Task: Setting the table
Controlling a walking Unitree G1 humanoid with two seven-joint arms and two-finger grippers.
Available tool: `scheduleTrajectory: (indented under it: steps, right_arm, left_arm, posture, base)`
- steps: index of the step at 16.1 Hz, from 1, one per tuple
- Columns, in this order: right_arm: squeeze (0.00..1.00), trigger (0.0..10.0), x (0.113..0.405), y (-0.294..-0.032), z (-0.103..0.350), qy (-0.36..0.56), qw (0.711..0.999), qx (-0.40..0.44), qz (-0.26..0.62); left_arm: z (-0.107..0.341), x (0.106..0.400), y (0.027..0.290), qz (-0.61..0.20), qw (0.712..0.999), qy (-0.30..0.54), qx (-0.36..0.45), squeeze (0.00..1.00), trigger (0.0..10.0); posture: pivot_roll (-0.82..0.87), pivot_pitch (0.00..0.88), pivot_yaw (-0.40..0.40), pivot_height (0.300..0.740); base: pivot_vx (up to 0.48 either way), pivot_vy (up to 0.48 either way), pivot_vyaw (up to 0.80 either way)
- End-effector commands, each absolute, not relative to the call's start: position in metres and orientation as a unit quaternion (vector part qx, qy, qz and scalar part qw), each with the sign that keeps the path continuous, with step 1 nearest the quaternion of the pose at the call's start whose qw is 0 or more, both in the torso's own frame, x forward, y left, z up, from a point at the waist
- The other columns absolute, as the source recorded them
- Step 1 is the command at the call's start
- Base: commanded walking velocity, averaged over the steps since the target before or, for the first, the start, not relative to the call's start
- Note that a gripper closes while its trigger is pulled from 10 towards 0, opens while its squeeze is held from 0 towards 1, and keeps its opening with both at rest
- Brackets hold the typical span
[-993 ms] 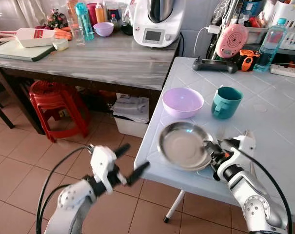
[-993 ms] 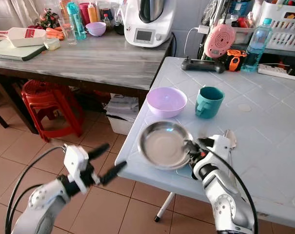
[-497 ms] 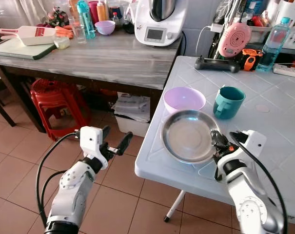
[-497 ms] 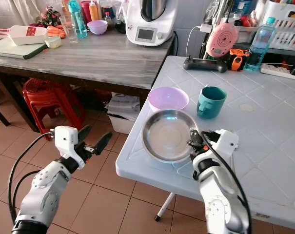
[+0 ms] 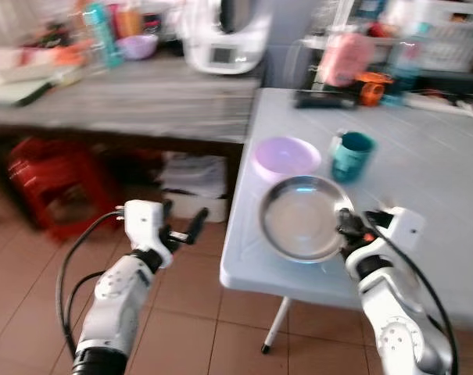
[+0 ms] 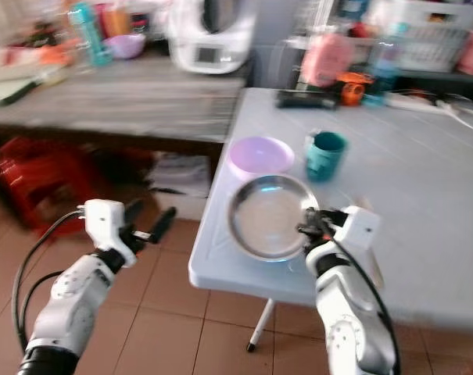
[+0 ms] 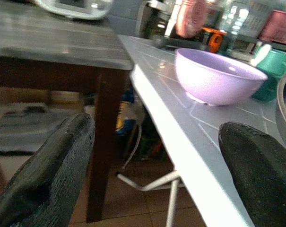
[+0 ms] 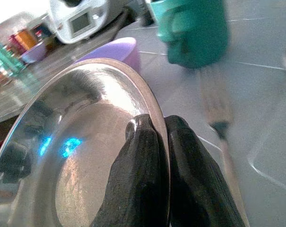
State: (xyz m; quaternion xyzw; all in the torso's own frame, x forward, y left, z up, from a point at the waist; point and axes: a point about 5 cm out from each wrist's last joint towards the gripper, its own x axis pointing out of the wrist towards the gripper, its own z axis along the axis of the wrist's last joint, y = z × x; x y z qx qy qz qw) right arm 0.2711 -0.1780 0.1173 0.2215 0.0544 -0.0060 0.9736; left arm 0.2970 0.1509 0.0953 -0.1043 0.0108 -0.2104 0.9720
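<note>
Steel plate (image 5: 302,217) is held up above the white table (image 5: 424,156) near its front edge, just in front of the lilac bowl (image 5: 285,156) and the teal mug (image 5: 352,154). Right gripper (image 8: 154,137) is closed on the plate's rim, one finger inside, one outside. Left gripper (image 5: 181,225) hangs off the table's left edge above the tiled floor (image 5: 189,312), fingers (image 7: 53,165) spread wide, holding nothing.
</note>
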Motion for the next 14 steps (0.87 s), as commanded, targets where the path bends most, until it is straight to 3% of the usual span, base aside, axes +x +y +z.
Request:
scheduleTrajectory:
  steps: [1, 11, 14]
  right_arm:
    - [0.00, 10.0, 0.2716, -0.1821, 0.1260, 0.034, 0.977, 0.210, -0.012]
    - [0.00, 10.0, 0.2737, -0.1847, 0.1302, 0.012, 0.983, 0.184, -0.017]
    - [0.00, 10.0, 0.2737, -0.1858, 0.1299, 0.009, 0.983, 0.182, -0.020]
  left_arm:
    - [0.0946, 0.2976, 0.1491, -0.211, 0.972, 0.011, -0.105, 0.00, 10.0]
    - [0.0927, 0.2973, 0.1455, -0.213, 0.972, 0.010, -0.103, 0.00, 10.0]
    - [0.0926, 0.2983, 0.1447, -0.214, 0.971, 0.010, -0.102, 0.00, 10.0]
  posture:
    - [-0.02, 0.000, 0.028, 0.740]
    - [-0.01, 0.000, 0.024, 0.740]
    - [-0.01, 0.000, 0.024, 0.740]
  base:
    - [0.000, 0.409, -0.71]
    - [0.000, 0.412, -0.05]
    - [0.000, 0.409, 0.45]
